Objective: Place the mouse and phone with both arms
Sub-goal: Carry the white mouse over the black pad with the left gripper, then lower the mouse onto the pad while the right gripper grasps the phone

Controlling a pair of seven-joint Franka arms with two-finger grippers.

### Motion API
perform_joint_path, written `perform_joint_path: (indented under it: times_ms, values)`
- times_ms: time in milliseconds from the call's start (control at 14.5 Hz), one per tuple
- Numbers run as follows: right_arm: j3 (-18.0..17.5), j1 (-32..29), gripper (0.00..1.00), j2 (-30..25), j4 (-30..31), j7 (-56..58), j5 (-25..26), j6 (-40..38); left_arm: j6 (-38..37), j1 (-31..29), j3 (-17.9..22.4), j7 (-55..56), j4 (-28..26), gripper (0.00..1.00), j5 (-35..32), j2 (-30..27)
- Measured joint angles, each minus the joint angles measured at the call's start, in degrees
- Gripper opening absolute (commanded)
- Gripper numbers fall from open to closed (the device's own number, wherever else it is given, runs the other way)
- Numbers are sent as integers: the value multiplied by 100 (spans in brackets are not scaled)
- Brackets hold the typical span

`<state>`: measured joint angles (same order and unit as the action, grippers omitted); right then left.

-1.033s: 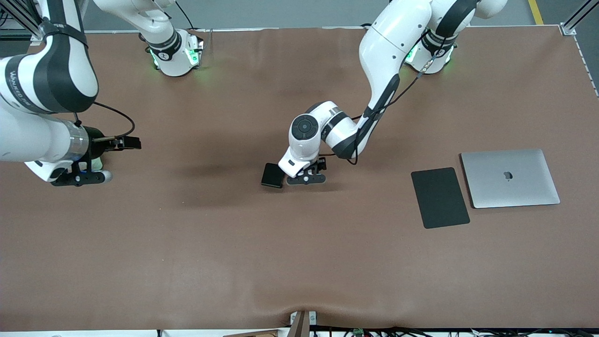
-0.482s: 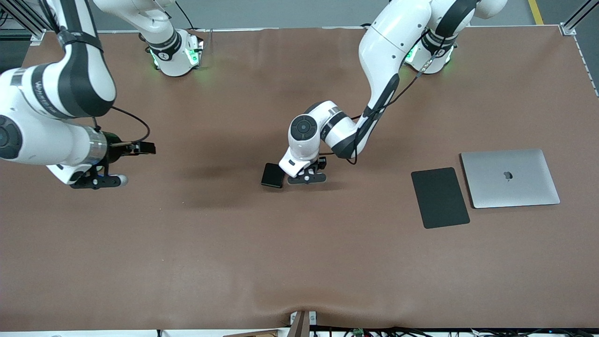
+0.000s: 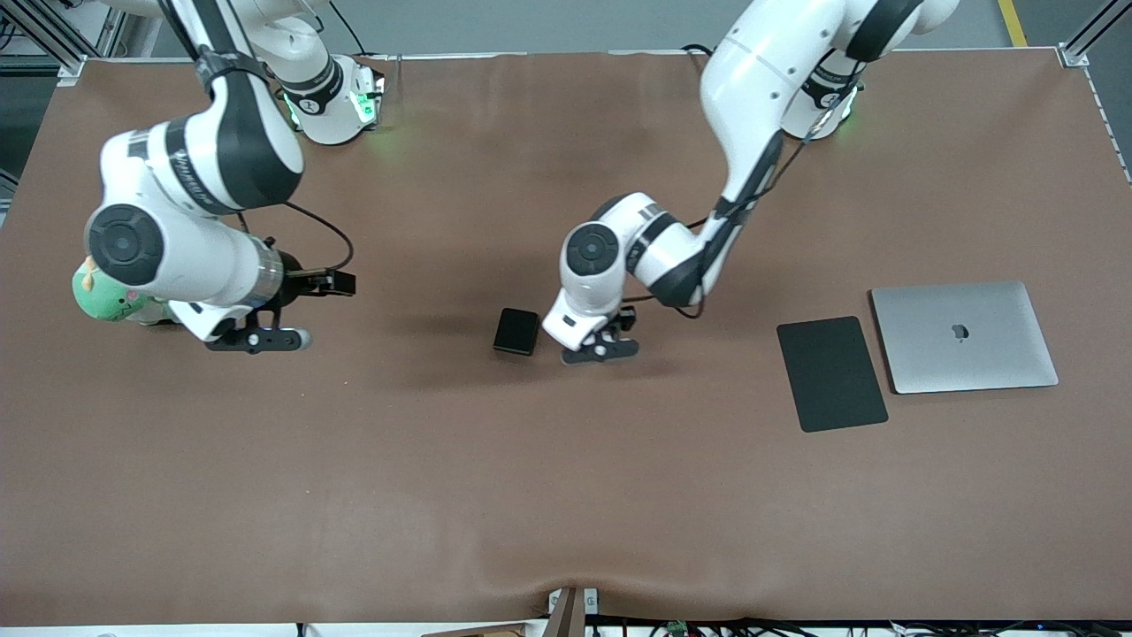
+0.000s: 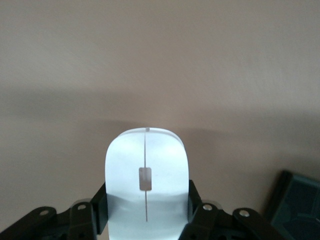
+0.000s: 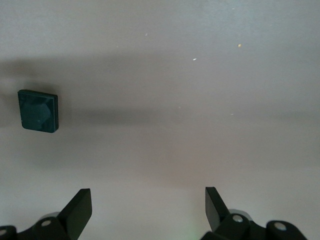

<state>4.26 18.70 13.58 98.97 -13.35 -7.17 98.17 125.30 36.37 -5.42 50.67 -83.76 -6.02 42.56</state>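
Observation:
My left gripper (image 3: 601, 348) (image 4: 147, 205) is shut on the white mouse (image 4: 146, 175), its black fingers (image 4: 101, 206) pressing the mouse's two sides. The front view hides the mouse under that hand. The small black phone (image 3: 516, 331) (image 4: 296, 207) (image 5: 38, 110) lies flat on the brown table (image 3: 566, 495), close beside the left gripper on the side toward the right arm's end. My right gripper (image 3: 256, 340) (image 5: 147, 207) hangs open over bare table toward the right arm's end, with nothing between its fingers (image 5: 79, 207).
A green plush toy (image 3: 108, 299) sits near the table edge at the right arm's end, partly under that arm. Toward the left arm's end, a thin black mat (image 3: 831, 373) lies beside a closed silver laptop (image 3: 964, 336).
My left gripper has shut on the mouse and shifted a little away from the phone. The right arm has swung toward the table's middle, uncovering the green toy.

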Motion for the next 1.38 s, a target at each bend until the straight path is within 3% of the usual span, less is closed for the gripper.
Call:
perform_joint_path:
  times_ms: [344,689,826,1033,1239,1377]
  values:
    - [0,363,100,113,83,-413,-4,437,-423,-1370,27,-1375,-147,0,-15,-730]
    - [1,595,100,324,363,-486,-420,1161,-438,-2728,35,-2726,-413,0,-18,-731]
    - [0,760,100,438,441,-766,-466,1437,-89,-3123,36,-3060,-724,0,-22,-654]
    - [-1,1134,100,740,460,-1127,-484,1961,1077,-3623,34,-3445,-1523,0,-25,-508]
    - [-1,1334,100,1008,466,-1328,-487,2386,1813,-3677,28,-3495,-2092,0,-42,-469]
    - [-2,1455,100,1197,469,-1363,-488,2709,1858,-3675,14,-3495,-2252,0,-192,-568]
